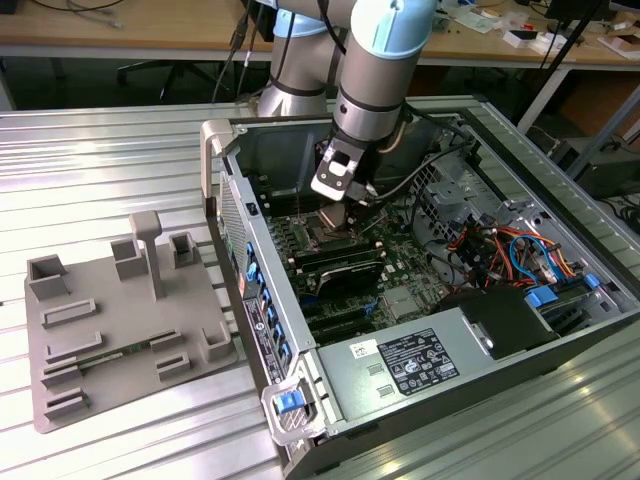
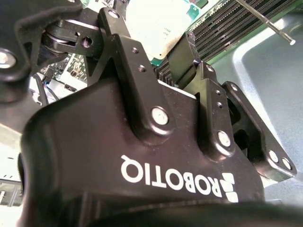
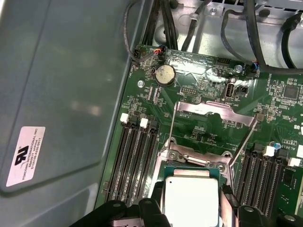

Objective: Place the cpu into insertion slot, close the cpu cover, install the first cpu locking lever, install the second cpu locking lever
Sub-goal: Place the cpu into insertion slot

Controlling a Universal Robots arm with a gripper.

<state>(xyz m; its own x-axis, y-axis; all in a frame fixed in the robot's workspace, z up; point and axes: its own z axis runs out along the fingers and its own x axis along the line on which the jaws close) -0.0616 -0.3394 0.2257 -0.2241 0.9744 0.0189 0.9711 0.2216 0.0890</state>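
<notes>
Gripper [image 3: 191,204] clamps my cpu [image 3: 191,196]; cover [image 3: 213,109] open; cables [image 1: 500,245] at three o'clock, exterior view; case [image 1: 228,190] on ribbed table [image 1: 100,140].

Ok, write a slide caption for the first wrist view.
End effector gripping the cpu at the insertion slot, with the cpu cover open.

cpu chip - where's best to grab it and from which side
Pinch the cpu chip by two opposite thin edges, coming straight down from above. It is a flat square lying level at the socket, so only its edges offer grip. The gripper holds it this way.
</notes>
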